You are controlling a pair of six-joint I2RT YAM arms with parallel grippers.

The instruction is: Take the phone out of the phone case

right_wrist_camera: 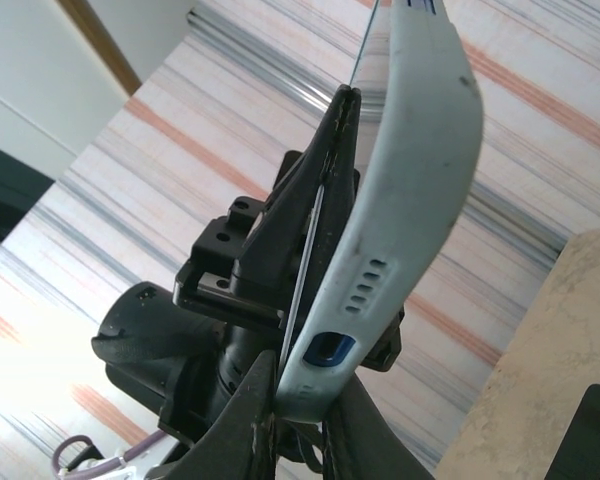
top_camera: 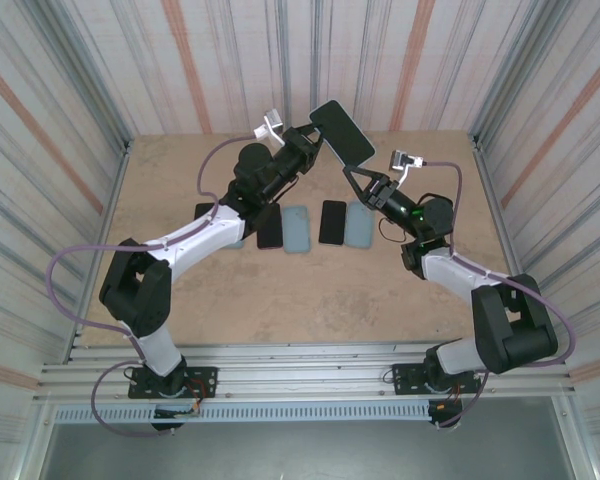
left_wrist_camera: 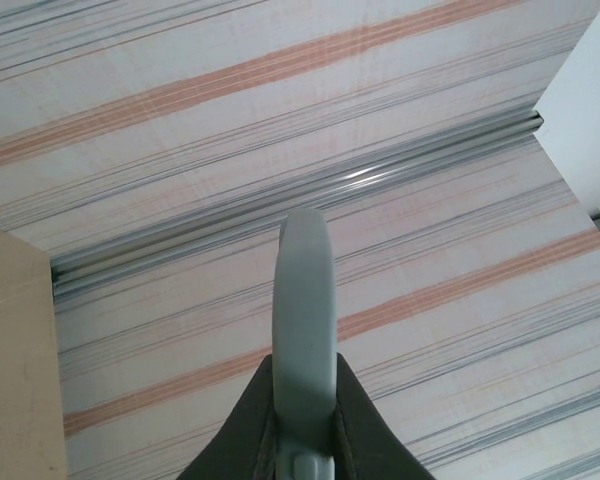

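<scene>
While aloft, phone case (right_wrist_camera: 420,170): bowed, maybe peeling
left gripper (left_wrist_camera: 303,395): closed on phone case
right gripper (right_wrist_camera: 300,405): clamped it too

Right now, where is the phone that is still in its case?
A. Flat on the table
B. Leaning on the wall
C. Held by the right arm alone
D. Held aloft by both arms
D: left fingers and right fingers both clamp the cased phone above the table.

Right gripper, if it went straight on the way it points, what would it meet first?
The right gripper is shut on the pale blue-grey phone case; beyond it, probably the black left gripper, though depth is unclear.
</scene>
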